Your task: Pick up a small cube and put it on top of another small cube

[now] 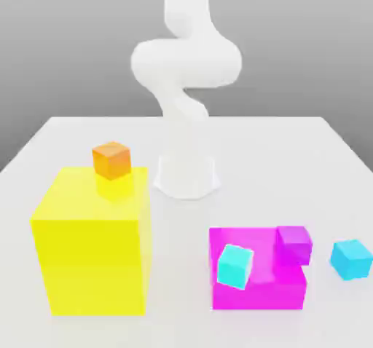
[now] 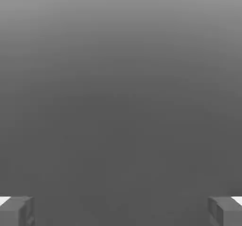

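Note:
The deeper sky-blue small cube (image 1: 352,258) lies on the white table at the exterior view's right, apart from the other blocks. The small purple-magenta cube (image 1: 294,243) sits at the far right corner of the big bright magenta block (image 1: 255,295), apparently on its top. My gripper (image 2: 121,211) is open in the hand view. Its two grey fingertips (image 2: 16,211) stand far apart with nothing between them, against plain grey background. The white arm (image 1: 186,62) rises from its base at the table's middle back.
A paler turquoise small cube (image 1: 234,266) rests tilted on the magenta block. A big yellow block (image 1: 95,255) stands at the exterior view's left with an orange small cube (image 1: 111,160) on top. The white table (image 1: 291,157) spreads around them.

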Available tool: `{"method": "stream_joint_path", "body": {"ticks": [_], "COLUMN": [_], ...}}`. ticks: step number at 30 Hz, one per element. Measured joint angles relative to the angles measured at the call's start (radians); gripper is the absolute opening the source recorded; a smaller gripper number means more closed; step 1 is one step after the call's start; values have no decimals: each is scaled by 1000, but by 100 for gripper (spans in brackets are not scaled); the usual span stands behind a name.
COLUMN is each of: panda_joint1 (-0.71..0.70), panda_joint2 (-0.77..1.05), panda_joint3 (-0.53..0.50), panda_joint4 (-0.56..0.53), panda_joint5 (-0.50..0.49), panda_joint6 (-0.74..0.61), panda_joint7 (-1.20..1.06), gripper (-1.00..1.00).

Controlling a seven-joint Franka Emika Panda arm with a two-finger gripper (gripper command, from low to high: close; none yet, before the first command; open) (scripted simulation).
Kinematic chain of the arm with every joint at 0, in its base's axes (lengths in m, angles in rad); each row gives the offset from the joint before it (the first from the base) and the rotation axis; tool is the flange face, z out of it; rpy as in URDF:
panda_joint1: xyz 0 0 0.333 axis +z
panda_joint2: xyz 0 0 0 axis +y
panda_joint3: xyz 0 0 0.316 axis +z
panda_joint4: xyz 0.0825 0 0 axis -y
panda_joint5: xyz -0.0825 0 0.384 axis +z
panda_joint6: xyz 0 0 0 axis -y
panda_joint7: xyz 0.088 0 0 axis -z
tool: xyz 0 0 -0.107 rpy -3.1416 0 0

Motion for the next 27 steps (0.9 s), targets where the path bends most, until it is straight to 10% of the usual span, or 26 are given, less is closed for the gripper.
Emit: {"method": "stream_joint_path", "body": {"ticks": [16,27], "panda_joint1": [378,558], "panda_joint2": [586,988], "panda_joint3": [98,143], "panda_joint4": [-148,-210], "panda_joint5": [51,-138], "panda_joint6": [262,470], "panda_joint7": [-625,-804], "gripper": [0,0]}}
